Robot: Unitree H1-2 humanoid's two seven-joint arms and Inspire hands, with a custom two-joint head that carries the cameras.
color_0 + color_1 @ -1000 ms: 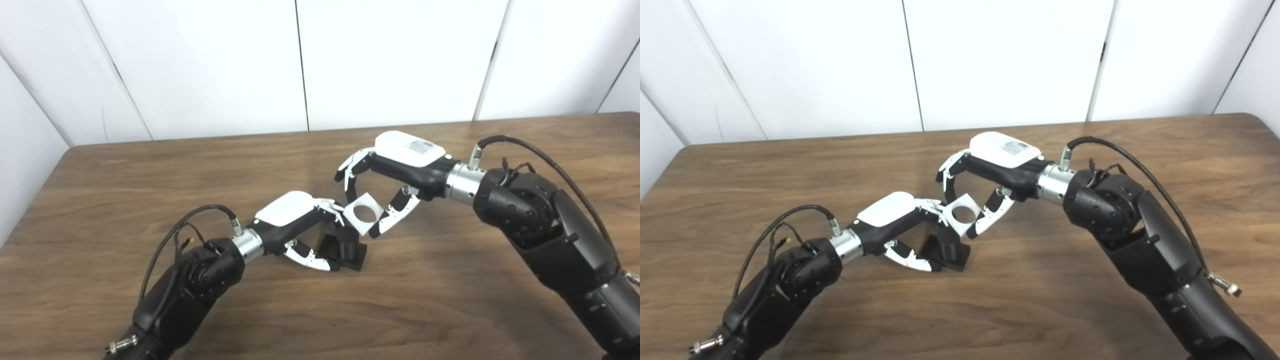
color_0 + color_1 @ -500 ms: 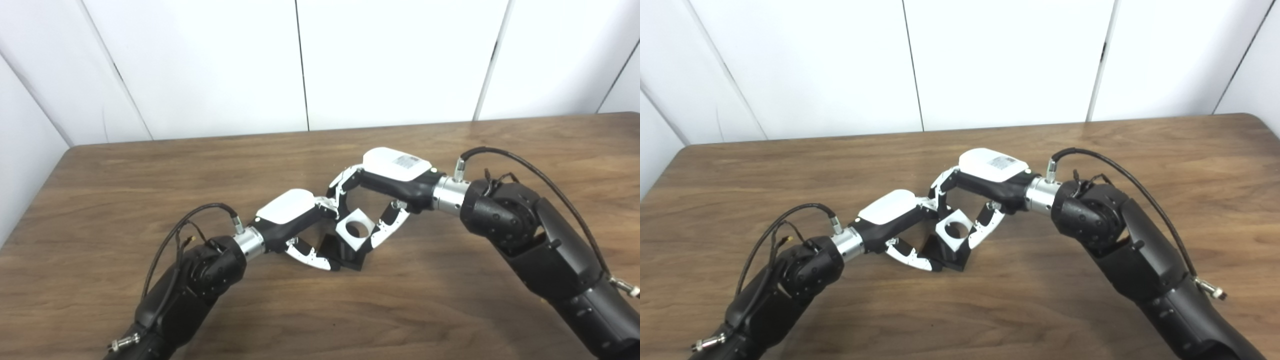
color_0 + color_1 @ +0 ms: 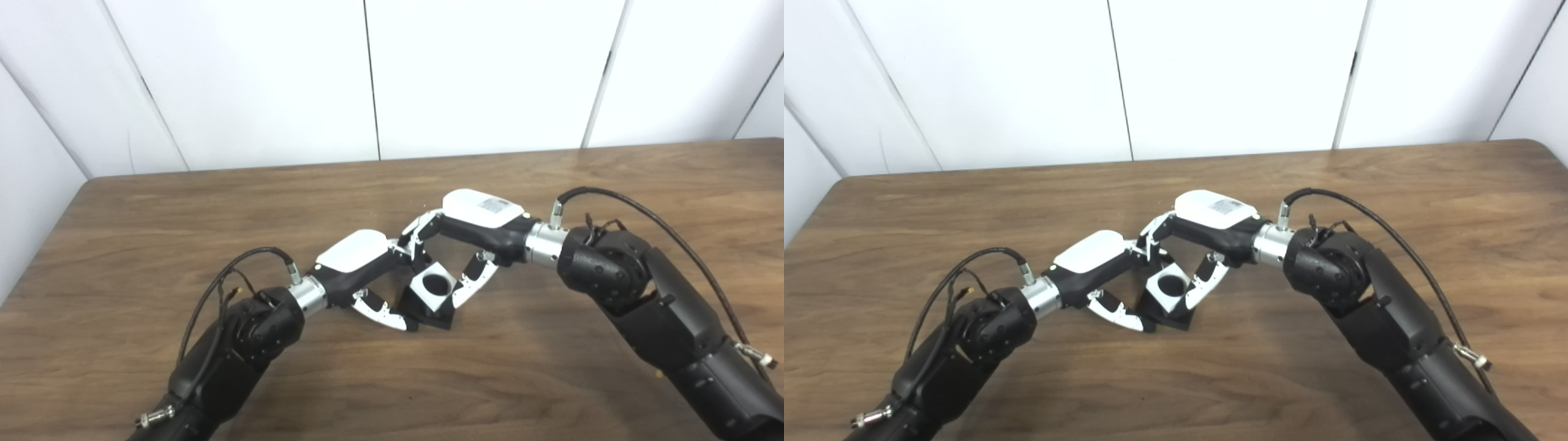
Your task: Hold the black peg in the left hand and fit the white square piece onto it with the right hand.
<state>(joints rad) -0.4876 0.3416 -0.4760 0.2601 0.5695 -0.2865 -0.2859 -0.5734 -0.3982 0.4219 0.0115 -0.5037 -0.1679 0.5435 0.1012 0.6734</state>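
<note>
Low in the middle of the frame, the left hand [image 3: 361, 269] is gripping the base of the black peg [image 3: 432, 312], which is resting on the wooden table [image 3: 153, 233]. Just above it, the white square piece [image 3: 433, 288] is sitting down over the peg, its round hole showing dark. Behind and to the right, the right hand [image 3: 471, 229] is pinching that piece between fingers [image 3: 416, 236] and thumb.
</note>
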